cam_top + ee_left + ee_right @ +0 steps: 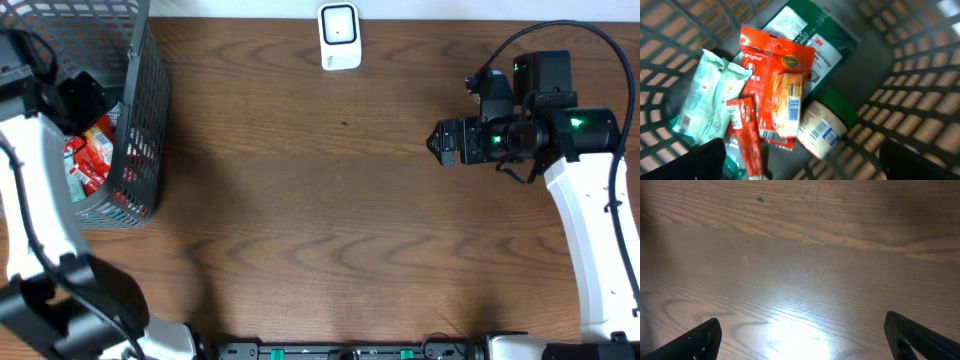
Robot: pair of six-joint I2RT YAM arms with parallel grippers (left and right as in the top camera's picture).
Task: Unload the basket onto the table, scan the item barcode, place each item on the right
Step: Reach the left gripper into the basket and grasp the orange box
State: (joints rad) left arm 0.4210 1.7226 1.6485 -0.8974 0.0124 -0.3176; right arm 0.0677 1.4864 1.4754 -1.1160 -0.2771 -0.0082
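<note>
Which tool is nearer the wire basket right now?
Left. The left tool hangs open over the basket; the right tool is far across the table, over bare wood.

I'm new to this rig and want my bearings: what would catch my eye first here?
First, the dark wire basket at the left edge of the table, holding a red packet and a green-lidded jar, with the left hand open above them. Next, the white scanner at the far edge, and the right hand open over the wood.
</note>
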